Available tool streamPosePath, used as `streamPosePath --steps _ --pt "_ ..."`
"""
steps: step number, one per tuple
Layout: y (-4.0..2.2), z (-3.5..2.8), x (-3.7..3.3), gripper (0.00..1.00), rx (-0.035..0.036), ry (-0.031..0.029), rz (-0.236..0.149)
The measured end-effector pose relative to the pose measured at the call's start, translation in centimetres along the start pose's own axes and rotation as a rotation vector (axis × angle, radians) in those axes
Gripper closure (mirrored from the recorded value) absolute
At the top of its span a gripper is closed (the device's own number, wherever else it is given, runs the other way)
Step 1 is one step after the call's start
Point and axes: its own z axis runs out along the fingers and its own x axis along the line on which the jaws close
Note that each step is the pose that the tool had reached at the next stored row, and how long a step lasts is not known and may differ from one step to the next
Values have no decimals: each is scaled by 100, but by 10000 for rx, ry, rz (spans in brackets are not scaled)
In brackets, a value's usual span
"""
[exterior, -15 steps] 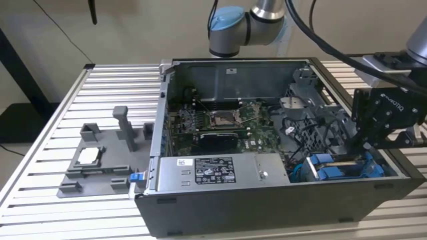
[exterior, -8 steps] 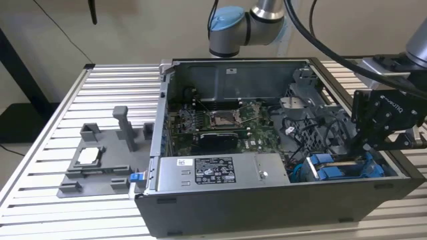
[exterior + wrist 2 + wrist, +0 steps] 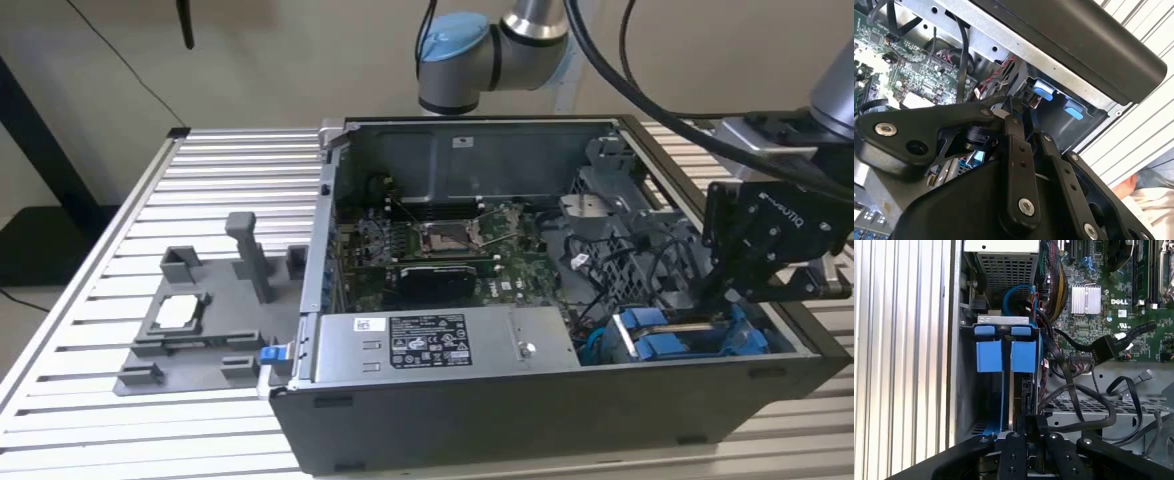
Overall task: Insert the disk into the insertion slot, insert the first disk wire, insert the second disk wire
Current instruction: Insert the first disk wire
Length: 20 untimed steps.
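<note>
1. I am seeing the fingers (image 3: pixel 1013 452) of the gripper (image 3: pixel 1027 424) drawn nearly together in the first wrist view. Something small and dark is sitting between the tips, but I cannot tell whether they are gripping it.
2. At the exterior view's left, a grey fixture (image 3: pixel 200 320) is standing on the slatted table (image 3: pixel 120 250), just beside the open computer case (image 3: pixel 534 410) and well apart from the gripper.
3. Moving rightward, the power-supply box (image 3: pixel 441 340) and the motherboard (image 3: pixel 454 245) are lying inside the case.
4. At the exterior view's right, the gripper is hanging over the insertion slot (image 3: pixel 966 390). The disk (image 3: pixel 1003 405) is sitting edge-up inside it in its blue carrier, so I am judging the first step done.
5. Black cables (image 3: pixel 1094 407) are looping loose beside the cage, and one black plug (image 3: pixel 1103 347) is lying free over the board. I am judging both wire insertions unfinished.
</note>
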Motion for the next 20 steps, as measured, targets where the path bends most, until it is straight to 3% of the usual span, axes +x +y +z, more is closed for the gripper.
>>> streamPosePath --steps 7,15,17,19,20 --pt "-4 42 0 81 0 -3 224" --pt "-5 58 2 81 -6 -18 232" --pt "-5 59 3 74 -6 -18 232" --pt "-4 55 2 74 -7 -14 232" --pt "-3 40 2 67 -7 -12 233"
